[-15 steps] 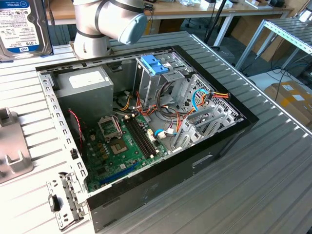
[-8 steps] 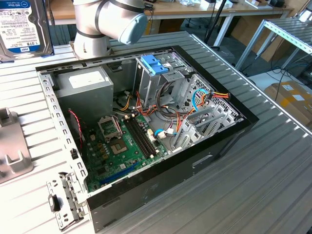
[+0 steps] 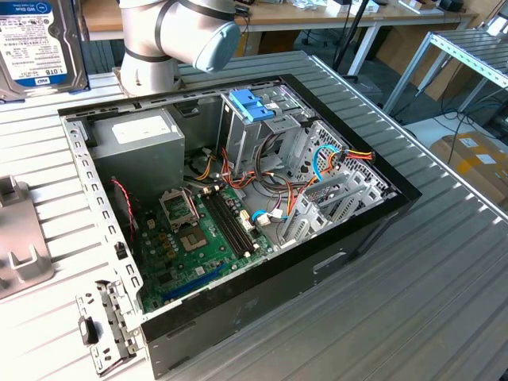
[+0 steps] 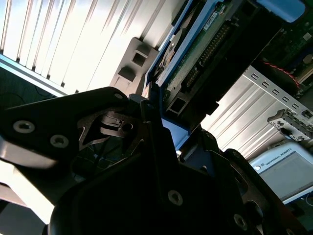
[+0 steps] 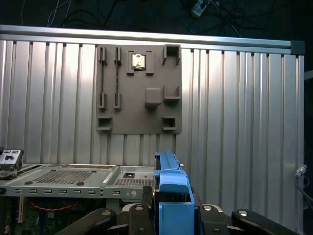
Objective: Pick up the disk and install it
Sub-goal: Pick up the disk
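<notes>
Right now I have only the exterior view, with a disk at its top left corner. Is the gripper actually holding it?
Observer: Yes. In the first wrist view the gripper is shut on the disk, with a finger on each side of its light-blue frame.
Operator: What lies beyond the disk there?
Observer: In the first wrist view a grey fixture plate lies on the ribbed table. A small silvery square part sits in one of the plate's pockets.
</notes>
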Controlling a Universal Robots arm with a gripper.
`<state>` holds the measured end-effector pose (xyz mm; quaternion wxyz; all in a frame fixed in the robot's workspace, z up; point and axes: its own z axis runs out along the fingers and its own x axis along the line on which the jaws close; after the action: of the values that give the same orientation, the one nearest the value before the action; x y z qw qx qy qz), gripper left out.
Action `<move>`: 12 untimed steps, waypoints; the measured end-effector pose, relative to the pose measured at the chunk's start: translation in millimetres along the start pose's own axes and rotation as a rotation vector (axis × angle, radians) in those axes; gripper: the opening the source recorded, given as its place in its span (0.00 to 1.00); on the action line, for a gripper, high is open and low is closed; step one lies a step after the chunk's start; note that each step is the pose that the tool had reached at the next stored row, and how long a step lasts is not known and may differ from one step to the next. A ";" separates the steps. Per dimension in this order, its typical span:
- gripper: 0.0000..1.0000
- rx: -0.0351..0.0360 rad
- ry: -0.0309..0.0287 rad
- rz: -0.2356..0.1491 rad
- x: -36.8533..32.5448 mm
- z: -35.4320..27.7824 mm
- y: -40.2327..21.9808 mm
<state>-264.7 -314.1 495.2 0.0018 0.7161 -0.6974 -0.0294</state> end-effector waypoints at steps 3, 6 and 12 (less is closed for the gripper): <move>0.37 0.0000 0.0000 0.000 0.7 -0.1 -0.8; 0.37 0.0000 0.0000 0.000 1.6 -0.1 -1.6; 0.37 0.0000 0.0000 0.000 3.0 -0.3 -3.0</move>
<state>-261.6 -317.0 495.2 0.0018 0.7161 -0.6974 -0.0294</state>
